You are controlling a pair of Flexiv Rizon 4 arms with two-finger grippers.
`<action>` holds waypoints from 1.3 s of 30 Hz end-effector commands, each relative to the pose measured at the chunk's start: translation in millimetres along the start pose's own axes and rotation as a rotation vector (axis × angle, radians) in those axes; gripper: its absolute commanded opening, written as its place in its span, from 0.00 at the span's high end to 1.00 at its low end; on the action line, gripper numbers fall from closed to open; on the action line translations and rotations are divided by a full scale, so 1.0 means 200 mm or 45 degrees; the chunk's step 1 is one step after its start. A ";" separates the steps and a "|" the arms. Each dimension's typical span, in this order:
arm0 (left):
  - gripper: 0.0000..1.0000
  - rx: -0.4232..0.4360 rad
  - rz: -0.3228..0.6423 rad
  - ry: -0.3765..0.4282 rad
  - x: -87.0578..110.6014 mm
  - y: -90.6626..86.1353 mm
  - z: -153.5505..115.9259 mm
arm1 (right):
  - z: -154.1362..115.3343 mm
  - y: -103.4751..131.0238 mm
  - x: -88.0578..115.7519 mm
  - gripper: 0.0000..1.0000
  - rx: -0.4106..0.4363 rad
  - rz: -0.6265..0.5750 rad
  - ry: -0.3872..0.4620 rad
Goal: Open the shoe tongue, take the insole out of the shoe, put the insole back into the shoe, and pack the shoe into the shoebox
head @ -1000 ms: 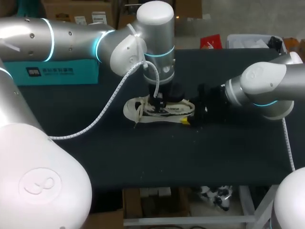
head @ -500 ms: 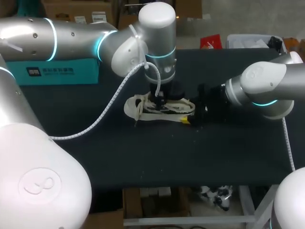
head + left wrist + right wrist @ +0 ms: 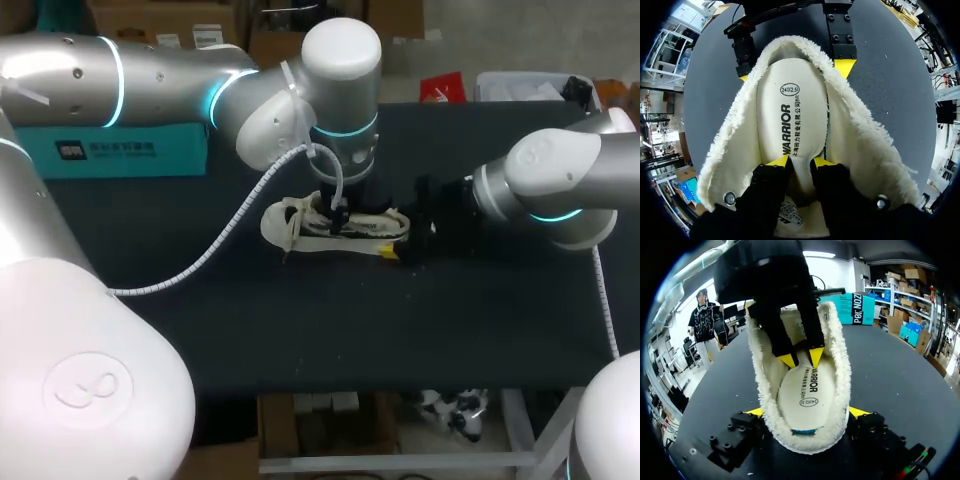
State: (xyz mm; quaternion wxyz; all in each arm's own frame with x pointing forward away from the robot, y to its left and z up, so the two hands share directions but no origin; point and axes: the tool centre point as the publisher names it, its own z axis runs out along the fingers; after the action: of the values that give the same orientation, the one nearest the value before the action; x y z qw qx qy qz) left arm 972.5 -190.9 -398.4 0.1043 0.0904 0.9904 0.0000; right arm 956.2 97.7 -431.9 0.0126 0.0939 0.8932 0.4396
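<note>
My left claw is down inside the fleece-lined shoe, its 2 tips close together and pinching the insole. My right claw clamps the heel from both sides. The shoe lies mid-table, well apart from the teal box at far left.

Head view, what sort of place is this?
Probably a robotics lab bench: the left arm and right arm meet at a fleece-lined shoe on a dark table, teal shoebox beside.
</note>
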 end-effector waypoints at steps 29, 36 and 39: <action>1.00 0.115 -0.043 -0.121 0.01 -0.09 0.14 | 0.02 -0.03 0.01 1.00 -0.001 -0.003 0.007; 1.00 0.181 -0.045 -0.134 0.05 -0.14 -0.06 | 0.02 -0.03 0.01 1.00 -0.001 -0.003 0.007; 1.00 0.199 -0.051 -0.138 0.05 -0.15 -0.13 | 0.02 -0.03 0.01 1.00 -0.001 -0.003 0.007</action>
State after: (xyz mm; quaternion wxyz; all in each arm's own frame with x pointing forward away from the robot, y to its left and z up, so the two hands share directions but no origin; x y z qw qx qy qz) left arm 960.5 -213.3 -389.2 0.1477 0.0783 0.9825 -0.0821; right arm 953.4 94.4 -431.0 0.0120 0.0926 0.8935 0.4392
